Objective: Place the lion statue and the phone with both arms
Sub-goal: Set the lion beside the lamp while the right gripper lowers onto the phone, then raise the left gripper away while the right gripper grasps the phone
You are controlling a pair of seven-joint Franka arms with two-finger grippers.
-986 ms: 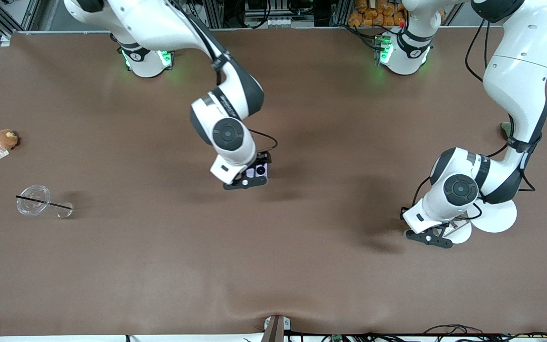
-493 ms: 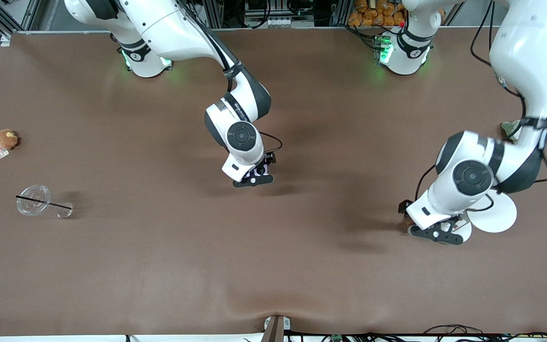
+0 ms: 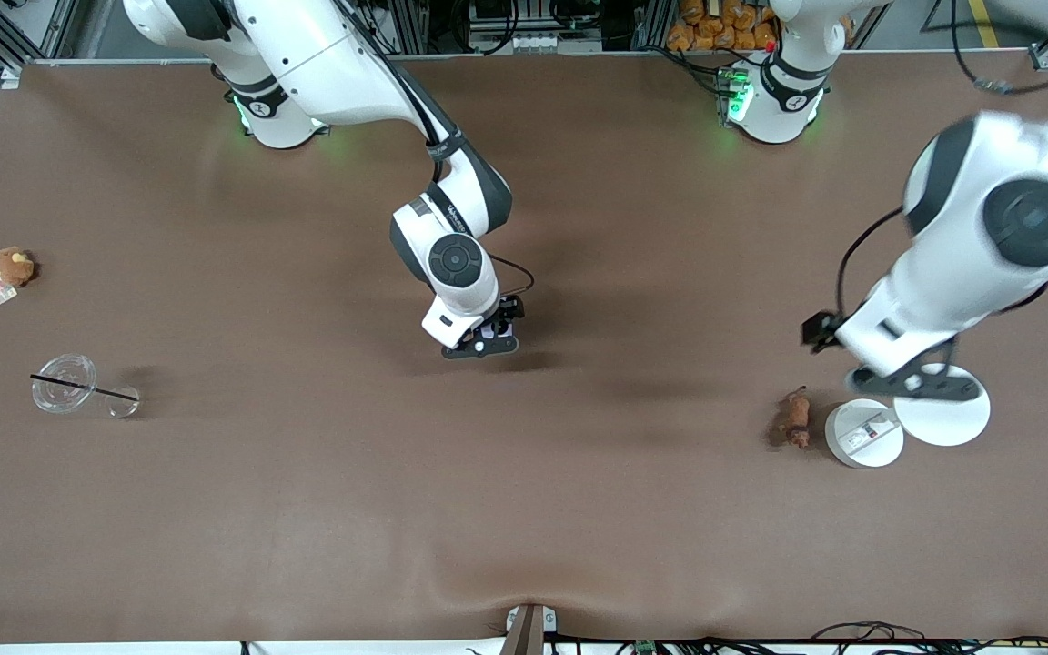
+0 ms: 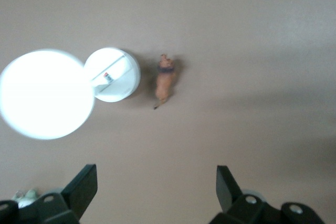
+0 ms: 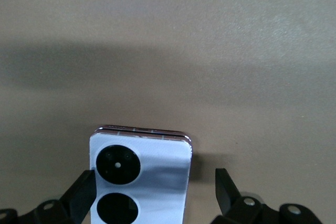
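Lowest in the front view, toward my left arm's end of the table, the lion statue [image 3: 797, 420] lies on the brown table [image 3: 524, 509], just beside a small white disc [image 3: 863, 435]. That disc touches a larger white disc [image 3: 947, 418]. My left gripper [image 3: 915, 384] hangs in the air over the larger disc's edge. Its fingers [image 4: 84, 184] are spread wide and hold nothing, and in my left wrist view the statue sits apart from them on bare table.

A little higher in the frame, at my right arm's end, a clear cup [image 3: 63, 382] lies with a black straw [image 3: 96, 391].

At mid-frame my right gripper [image 3: 480, 344] is down at the table, jaws open, with the phone [image 5: 142, 150] lying flat between the fingers [image 5: 223, 182], camera circles up. It lies close against one finger; I cannot tell if they touch.

Higher still, near the table's edge, sits a brown plush toy [image 3: 12, 266].
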